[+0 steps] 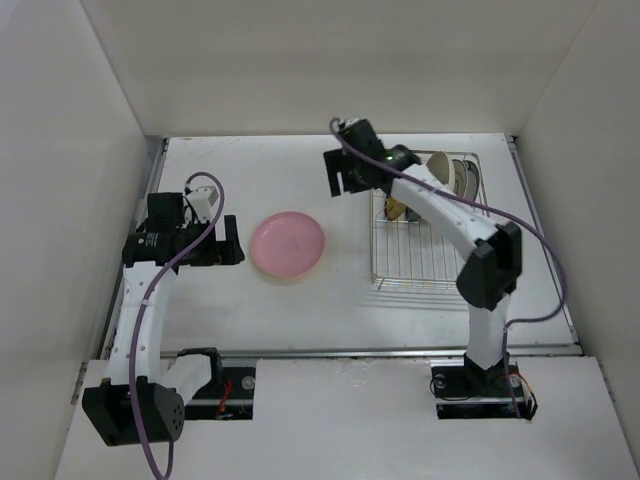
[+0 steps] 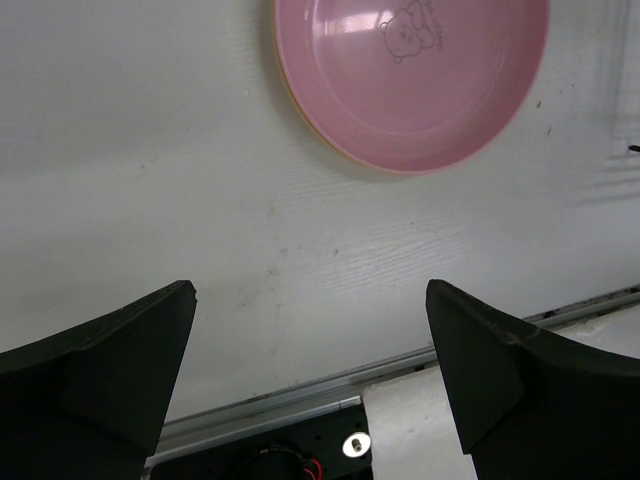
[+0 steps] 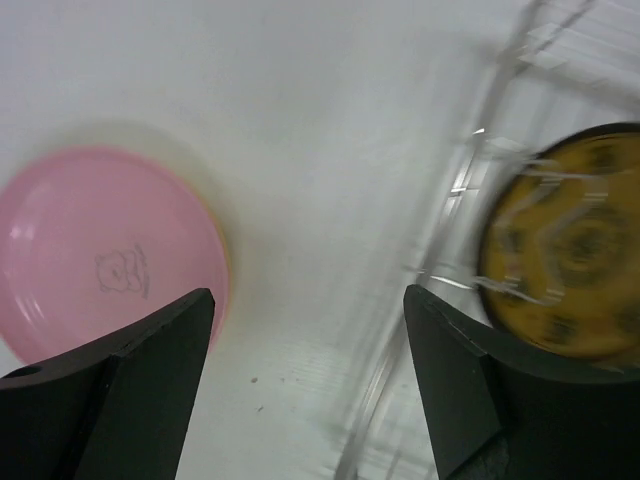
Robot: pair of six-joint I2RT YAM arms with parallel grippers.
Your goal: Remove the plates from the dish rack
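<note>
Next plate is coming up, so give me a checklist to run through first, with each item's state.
1. Right tool open, empty: ok.
2. Left tool open, empty: ok.
3. Pink plate flat on table, outside dish rack: ok.
4. Rack emptied: not ok, plates stand at its far end.
5. Right tool over a plate: not ok, it hangs beside the rack.
6. Grip spot: cannot tell, wrist view blurred.

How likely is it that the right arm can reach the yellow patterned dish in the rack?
Likely yes. The right gripper is open and empty beside the dish rack, and the yellow patterned dish is close. Rack wires seem to cross the dish, though that view is blurred.
</note>
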